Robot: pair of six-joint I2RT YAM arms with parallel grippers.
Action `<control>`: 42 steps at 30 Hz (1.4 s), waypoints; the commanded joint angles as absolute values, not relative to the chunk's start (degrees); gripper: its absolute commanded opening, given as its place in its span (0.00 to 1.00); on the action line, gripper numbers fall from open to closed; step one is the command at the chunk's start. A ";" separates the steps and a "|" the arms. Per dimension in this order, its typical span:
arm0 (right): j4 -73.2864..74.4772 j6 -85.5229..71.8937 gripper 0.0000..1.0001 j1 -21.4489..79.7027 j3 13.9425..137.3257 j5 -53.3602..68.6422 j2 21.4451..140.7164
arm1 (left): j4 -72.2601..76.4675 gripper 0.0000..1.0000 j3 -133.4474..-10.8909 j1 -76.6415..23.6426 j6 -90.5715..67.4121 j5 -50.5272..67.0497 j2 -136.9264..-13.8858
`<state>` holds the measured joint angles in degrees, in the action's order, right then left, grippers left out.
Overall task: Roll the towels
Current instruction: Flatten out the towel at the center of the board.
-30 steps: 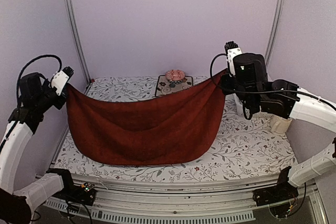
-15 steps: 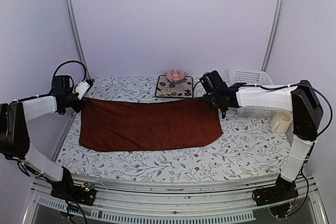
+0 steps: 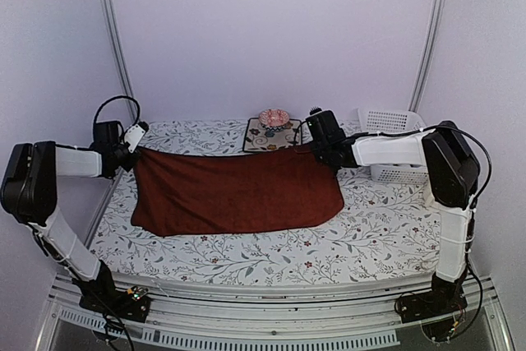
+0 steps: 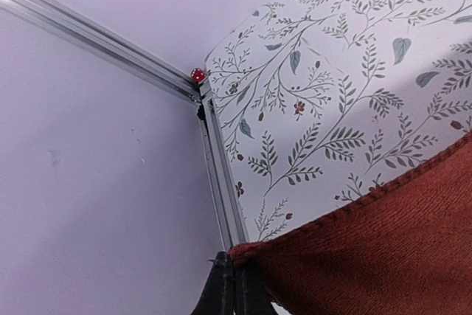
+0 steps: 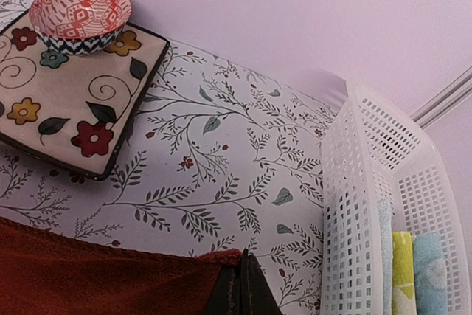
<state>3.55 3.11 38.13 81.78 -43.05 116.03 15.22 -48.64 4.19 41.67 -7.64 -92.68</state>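
The dark red towel (image 3: 234,193) hangs from both grippers over the middle of the table. My left gripper (image 3: 134,150) is shut on its far left corner; in the left wrist view the gripper (image 4: 234,265) pinches the red corner (image 4: 254,253). My right gripper (image 3: 316,149) is shut on its far right corner; in the right wrist view the gripper (image 5: 242,263) pinches the red edge (image 5: 110,282). Small yellow (image 5: 402,271) and pale blue (image 5: 431,267) towels lie in the white basket (image 5: 361,204). The dotted light blue towel is out of view.
A square floral mat (image 3: 272,135) with a red patterned bowl (image 3: 274,118) sits at the back centre. The white basket (image 3: 388,147) stands at the back right. An aluminium frame rail (image 4: 221,175) runs along the table's left edge.
Both grippers have lowered the hanging red towel onto the table and carried its held corners toward the back, but its far edge is still held up off the table.
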 commanded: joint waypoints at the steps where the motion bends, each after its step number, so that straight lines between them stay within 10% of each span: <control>1: -6.97 8.83 0.02 37.40 84.22 -45.46 117.28 | 24.35 0.00 -47.08 3.53 40.26 -11.17 -92.46; 10: -5.36 6.93 0.02 41.41 73.50 -45.61 99.82 | 19.85 0.00 -40.45 3.32 40.59 -8.56 -80.16; 25: 19.57 -12.90 0.02 71.48 58.22 -66.19 67.71 | -14.12 0.00 -30.58 3.65 41.41 2.79 -25.31; 35: 65.27 -56.32 0.02 71.69 74.47 -76.75 80.15 | -17.30 0.00 -36.00 3.87 37.54 0.90 -28.80; 42: 46.93 -39.73 0.02 51.51 74.80 -75.92 87.55 | -5.63 0.00 -38.23 3.97 39.29 -0.99 -52.96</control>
